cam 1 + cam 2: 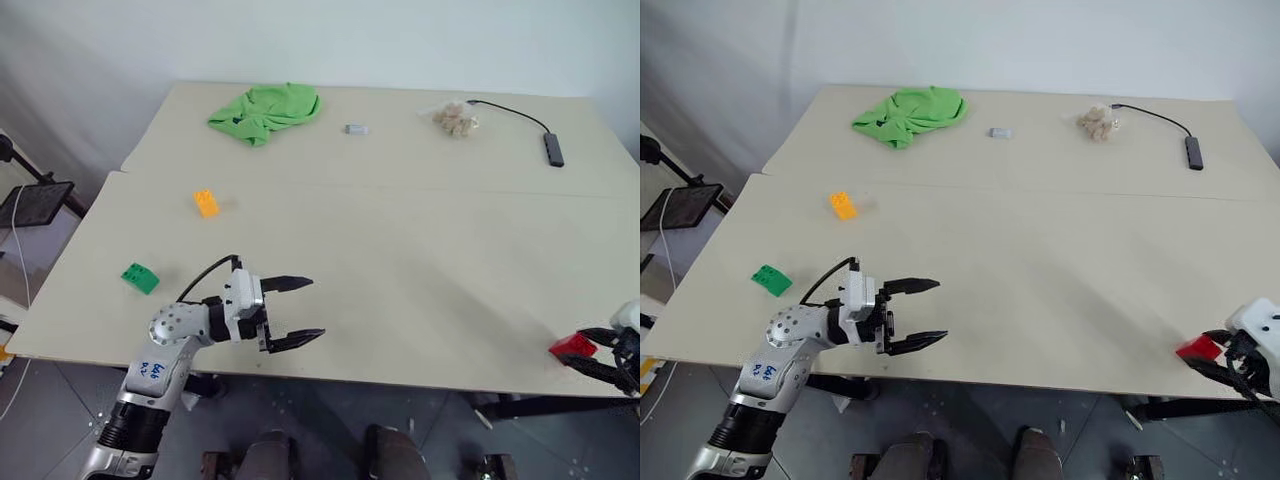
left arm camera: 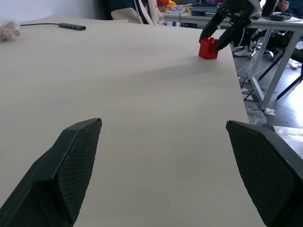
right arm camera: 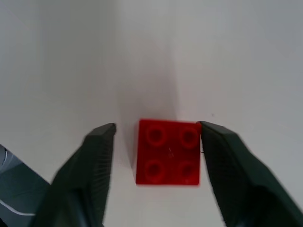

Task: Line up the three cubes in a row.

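The red cube [image 3: 168,151] sits on the bench [image 1: 400,260] at its near right corner, between the fingers of the right tool [image 3: 156,142]: one finger [image 3: 222,156] touches its side, the other [image 3: 94,161] stands just off it, so the jaws are not yet clamped. The left tool [image 1: 295,312] hovers over the near left edge with its jaws wide apart and nothing between them. The green cube [image 1: 140,277] lies near the left edge, the orange-yellow cube [image 1: 206,203] further back, both well apart from the red one

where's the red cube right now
In the left eye view the red cube sits near the table's front right edge, between the right gripper's fingers.
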You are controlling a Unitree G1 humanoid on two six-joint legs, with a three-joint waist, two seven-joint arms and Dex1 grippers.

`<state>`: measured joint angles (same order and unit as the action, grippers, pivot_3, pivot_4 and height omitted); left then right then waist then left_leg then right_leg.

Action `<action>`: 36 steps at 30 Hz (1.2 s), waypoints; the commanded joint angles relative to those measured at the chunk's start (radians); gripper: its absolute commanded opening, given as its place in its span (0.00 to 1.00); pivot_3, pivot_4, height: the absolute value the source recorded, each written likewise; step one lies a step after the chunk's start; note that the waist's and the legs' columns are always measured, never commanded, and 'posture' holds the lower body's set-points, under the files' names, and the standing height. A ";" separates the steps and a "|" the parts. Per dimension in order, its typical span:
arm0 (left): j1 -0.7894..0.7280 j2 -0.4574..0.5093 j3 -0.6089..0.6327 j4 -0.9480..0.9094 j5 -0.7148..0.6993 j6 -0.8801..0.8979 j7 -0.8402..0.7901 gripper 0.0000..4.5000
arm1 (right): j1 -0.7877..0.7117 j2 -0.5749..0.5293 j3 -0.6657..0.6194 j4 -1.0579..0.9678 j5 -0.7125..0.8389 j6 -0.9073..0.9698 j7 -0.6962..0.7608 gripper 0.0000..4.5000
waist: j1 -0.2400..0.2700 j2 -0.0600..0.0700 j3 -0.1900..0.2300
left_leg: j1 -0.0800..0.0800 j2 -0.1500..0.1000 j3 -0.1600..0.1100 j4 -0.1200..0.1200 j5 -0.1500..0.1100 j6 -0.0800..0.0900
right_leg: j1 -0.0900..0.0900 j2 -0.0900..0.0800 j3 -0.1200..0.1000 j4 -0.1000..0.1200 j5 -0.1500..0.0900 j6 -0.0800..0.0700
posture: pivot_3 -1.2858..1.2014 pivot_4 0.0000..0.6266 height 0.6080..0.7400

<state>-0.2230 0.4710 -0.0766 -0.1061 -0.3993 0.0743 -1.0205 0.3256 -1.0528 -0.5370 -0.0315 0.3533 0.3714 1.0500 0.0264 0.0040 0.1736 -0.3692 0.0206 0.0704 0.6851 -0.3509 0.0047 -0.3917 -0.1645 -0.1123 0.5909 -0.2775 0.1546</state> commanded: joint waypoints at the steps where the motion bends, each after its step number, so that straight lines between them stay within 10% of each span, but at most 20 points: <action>1: 0.012 0.008 0.016 -0.036 0.002 -0.006 0.015 1.00 | -0.034 -0.013 0.010 0.002 -0.004 -0.015 0.024 0.33 | 0.000 0.000 0.000 | 0.000 0.000 0.000 0.000 0.000 0.000 | 0.000 0.000 0.000 0.000 0.000 0.000 | 0.52 0.24 1.00; 7: 0.045 0.021 0.040 -0.050 0.002 -0.012 0.041 1.00 | -0.451 -0.026 0.256 -0.191 0.148 0.126 0.120 0.33 | -0.028 0.000 0.000 | 0.002 0.001 0.001 0.000 0.000 -0.001 | 0.000 0.000 0.001 0.001 0.000 0.000 | 0.52 0.24 1.00; 15: 0.145 0.025 0.078 -0.094 0.016 -0.011 0.104 1.00 | -1.054 0.265 0.849 -0.070 -0.138 0.218 0.088 0.33 | -0.023 -0.001 0.000 | -0.003 0.007 -0.004 0.003 0.000 -0.006 | -0.003 0.006 -0.004 0.002 0.002 -0.003 | 0.52 0.24 1.00; 28: 0.364 0.030 0.167 -0.284 0.009 0.009 0.238 1.00 | -1.277 0.532 1.043 0.293 -0.321 0.041 0.138 0.33 | -0.031 -0.001 0.000 | -0.004 0.009 -0.003 0.005 -0.001 -0.006 | -0.004 0.006 -0.008 0.005 0.002 -0.003 | 0.52 0.24 1.00; 36: 0.410 0.014 0.255 -0.292 -0.008 0.014 0.312 1.00 | -1.268 0.548 0.941 0.285 -0.287 0.016 0.151 0.92 | -0.037 -0.001 0.000 | -0.003 0.010 -0.002 0.005 -0.002 -0.008 | -0.005 0.007 -0.007 0.007 0.002 -0.004 | 0.52 0.24 1.00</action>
<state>0.1646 0.4930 0.1259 -0.3811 -0.3895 0.1087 -0.7370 -0.9452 -0.4831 0.4781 0.2990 0.0267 0.4143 1.1879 -0.0108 0.0028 0.1739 -0.3727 0.0306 0.0679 0.6900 -0.3526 -0.0030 -0.3965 -0.1574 -0.1196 0.5973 -0.2760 0.1508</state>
